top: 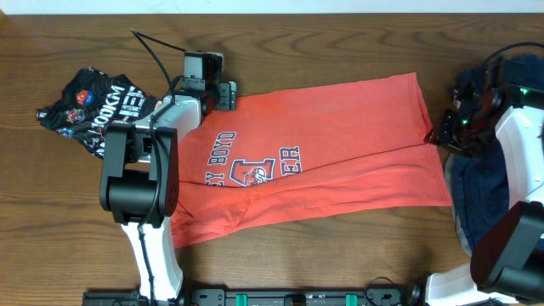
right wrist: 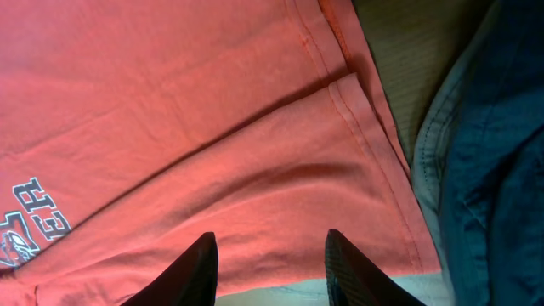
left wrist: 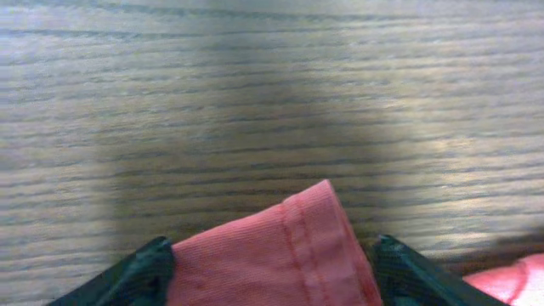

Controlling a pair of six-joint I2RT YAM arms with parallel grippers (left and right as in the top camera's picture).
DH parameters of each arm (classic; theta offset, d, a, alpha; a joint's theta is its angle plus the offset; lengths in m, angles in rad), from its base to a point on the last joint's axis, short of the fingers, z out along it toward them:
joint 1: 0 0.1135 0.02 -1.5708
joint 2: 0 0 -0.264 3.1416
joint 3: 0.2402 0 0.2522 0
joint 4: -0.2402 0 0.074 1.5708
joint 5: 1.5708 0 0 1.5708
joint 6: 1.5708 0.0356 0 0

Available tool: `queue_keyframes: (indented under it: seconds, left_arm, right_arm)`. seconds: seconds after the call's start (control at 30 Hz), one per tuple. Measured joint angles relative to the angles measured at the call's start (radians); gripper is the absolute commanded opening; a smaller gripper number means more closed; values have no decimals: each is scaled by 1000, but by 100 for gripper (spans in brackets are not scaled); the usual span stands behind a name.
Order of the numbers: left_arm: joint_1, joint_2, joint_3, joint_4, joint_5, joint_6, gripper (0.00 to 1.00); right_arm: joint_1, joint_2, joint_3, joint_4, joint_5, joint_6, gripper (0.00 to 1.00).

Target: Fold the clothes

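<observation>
The coral-red T-shirt (top: 340, 161) lies spread flat across the middle of the table, its navy-and-white lettering (top: 255, 166) facing up. My left gripper (top: 226, 93) sits low at the shirt's upper left corner. In the left wrist view its jaws (left wrist: 272, 263) are wide apart, with the hemmed sleeve (left wrist: 280, 255) filling the gap between them. My right gripper (top: 444, 134) hovers at the shirt's right edge. Its jaws (right wrist: 270, 268) are open and empty above the red hem (right wrist: 374, 153). A black printed T-shirt (top: 85, 106) lies crumpled at the far left. Navy clothes (top: 480, 195) are piled at the right.
The navy pile also shows in the right wrist view (right wrist: 493, 153), right beside the red shirt's edge. Bare wooden table (left wrist: 272, 102) stretches beyond the left gripper. Both arm bases (top: 153, 255) stand at the front edge.
</observation>
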Motion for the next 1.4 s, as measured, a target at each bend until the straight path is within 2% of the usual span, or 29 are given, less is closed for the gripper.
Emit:
queue_keyframes:
  seconds: [0.17, 0.23, 0.27, 0.37, 0.4, 0.73, 0.87, 1.0, 1.17, 1.4]
  left_arm:
    - [2, 0, 0, -3, -26, -5, 44]
    - [5, 1, 0, -2, -31, -7, 32]
    - [5, 1, 0, -2, -30, -9, 22]
    - [6, 2, 0, 3, -32, -10, 8]
    - [6, 2, 0, 5, -31, -12, 6]
    - [6, -11, -1, 16, -29, -7, 6]
    - [6, -77, -3, 14, -29, -21, 6]
    - [6, -196, -3, 3, -25, -52, 6]
    - [6, -287, -2, -99, -16, -84, 6]
    - [6, -288, -3, -289, 5, -101, 5]
  right_arm:
    - [0, 0, 0, -5, 0, 0, 39]
    - [0, 0, 0, -5, 0, 0, 39]
    - [0, 0, 0, -5, 0, 0, 39]
    - [0, 0, 0, -5, 0, 0, 39]
    - [0, 0, 0, -4, 0, 0, 39]
    - [0, 0, 0, 27, 0, 0, 40]
    - [19, 0, 0, 85, 4, -1, 47]
    - [53, 1, 0, 185, 34, -6, 55]
    - [91, 22, 2, 382, 81, -11, 57]
    - [103, 213, 6, 651, 114, -7, 59]
